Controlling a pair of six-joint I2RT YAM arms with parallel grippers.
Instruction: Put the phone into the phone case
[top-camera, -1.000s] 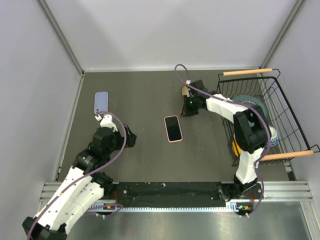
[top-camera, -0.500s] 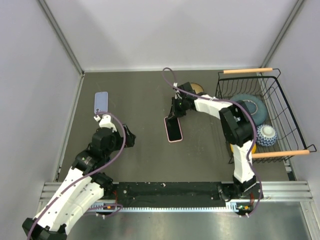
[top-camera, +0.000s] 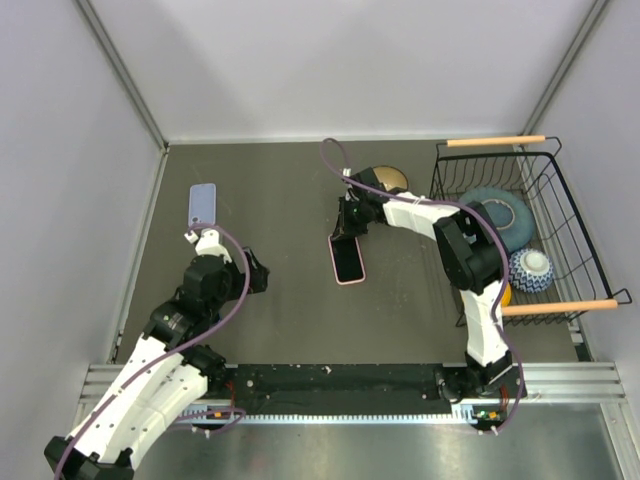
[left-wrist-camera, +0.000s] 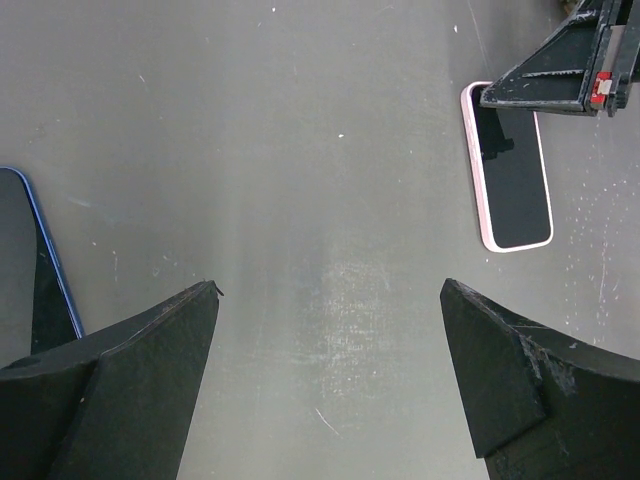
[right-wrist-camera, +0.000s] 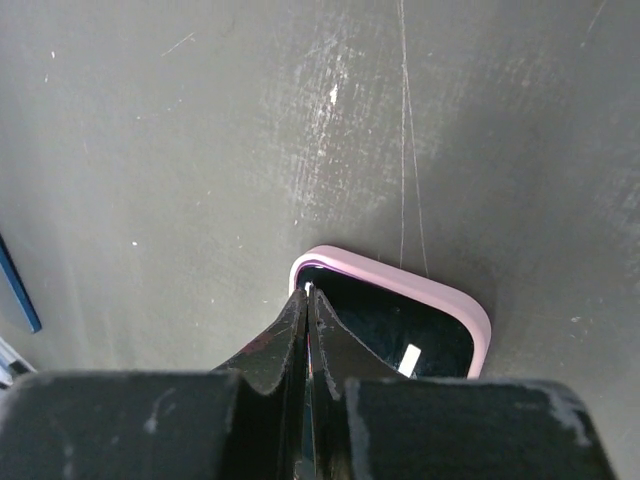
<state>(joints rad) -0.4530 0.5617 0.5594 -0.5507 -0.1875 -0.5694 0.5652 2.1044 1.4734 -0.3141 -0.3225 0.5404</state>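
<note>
A black-screened phone (top-camera: 347, 260) lies flat in a pink case (top-camera: 336, 240) in the middle of the table. It also shows in the left wrist view (left-wrist-camera: 510, 170) and, by its pink rim, in the right wrist view (right-wrist-camera: 400, 285). My right gripper (top-camera: 345, 231) is shut, with its tips (right-wrist-camera: 308, 292) down on the far left corner of the phone, inside the rim. My left gripper (top-camera: 258, 275) is open and empty (left-wrist-camera: 330, 290), well above bare table to the left of the phone. A blue phone-shaped slab (top-camera: 203, 203) lies at the far left.
A black wire basket (top-camera: 560, 170) with wooden handles stands at the right and holds a teal bowl (top-camera: 495, 210), a blue-patterned bowl (top-camera: 530, 268) and something yellow (top-camera: 470, 295). A round wooden thing (top-camera: 387, 178) lies behind the right gripper. Grey walls close the table in.
My right gripper has swung left from beside the wooden round thing to the far end of the pink-cased phone and set its tips on it. The left arm has not moved.
</note>
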